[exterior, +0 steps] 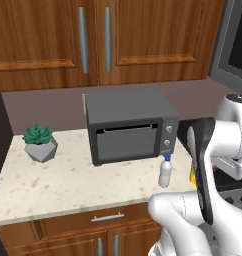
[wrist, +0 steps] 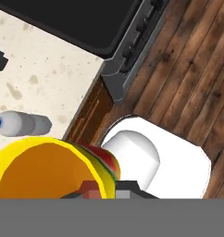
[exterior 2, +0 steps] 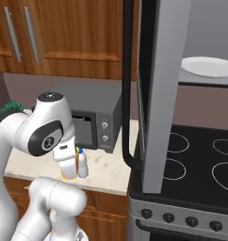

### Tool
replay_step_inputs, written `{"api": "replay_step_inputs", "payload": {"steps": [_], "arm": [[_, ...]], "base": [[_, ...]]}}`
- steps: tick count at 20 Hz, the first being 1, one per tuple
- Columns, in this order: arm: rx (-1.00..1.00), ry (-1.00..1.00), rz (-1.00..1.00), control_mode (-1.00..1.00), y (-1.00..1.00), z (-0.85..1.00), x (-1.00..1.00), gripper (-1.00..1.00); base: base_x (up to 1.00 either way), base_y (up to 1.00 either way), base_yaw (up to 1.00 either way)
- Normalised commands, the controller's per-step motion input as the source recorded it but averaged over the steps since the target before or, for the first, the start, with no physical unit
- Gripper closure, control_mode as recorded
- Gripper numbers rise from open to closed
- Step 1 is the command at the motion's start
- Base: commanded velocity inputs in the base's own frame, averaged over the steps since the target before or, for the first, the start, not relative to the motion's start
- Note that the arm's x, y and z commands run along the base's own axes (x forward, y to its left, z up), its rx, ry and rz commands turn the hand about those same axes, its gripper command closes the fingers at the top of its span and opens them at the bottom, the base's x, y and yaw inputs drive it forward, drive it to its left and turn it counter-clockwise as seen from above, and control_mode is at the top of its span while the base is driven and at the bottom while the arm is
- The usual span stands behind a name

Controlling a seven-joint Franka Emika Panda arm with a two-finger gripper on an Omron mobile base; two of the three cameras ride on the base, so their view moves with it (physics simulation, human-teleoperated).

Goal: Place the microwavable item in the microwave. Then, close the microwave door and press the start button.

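The microwavable item (wrist: 40,171), a yellow cup with a red-orange mark, sits right under the hand camera. My gripper (wrist: 109,189) is shut on its rim. From the right base view my gripper (exterior 2: 69,165) points down onto the cup (exterior 2: 69,177) at the counter's front edge. A yellow sliver of the cup (exterior: 192,175) shows behind my forearm. The microwave (exterior: 235,45) hangs high at the right. The microwave door (exterior 2: 163,94) stands swung open, its dark handle (exterior 2: 126,84) toward me, and a white plate (exterior 2: 207,66) lies inside.
A clear bottle with a blue cap (exterior 2: 82,165) stands just beside the cup, also seen as the bottle (exterior: 165,171) (wrist: 21,124). A dark toaster oven (exterior: 128,130) sits behind it, a potted plant (exterior: 39,142) is far left, and the stove (exterior 2: 196,160) lies right of the counter.
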Motion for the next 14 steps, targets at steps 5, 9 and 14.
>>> {"api": "replay_step_inputs", "payload": {"steps": [5,9,14], "arm": [[0.0,0.0,0.0,1.0,0.0,0.0,0.0,1.0],[0.0,0.0,0.0,1.0,0.0,0.0,0.0,1.0],[0.0,0.0,0.0,1.0,0.0,0.0,0.0,1.0]], "base": [[-1.0,0.0,0.0],[-1.0,0.0,-0.01],[-0.67,-0.52,-0.05]]}}
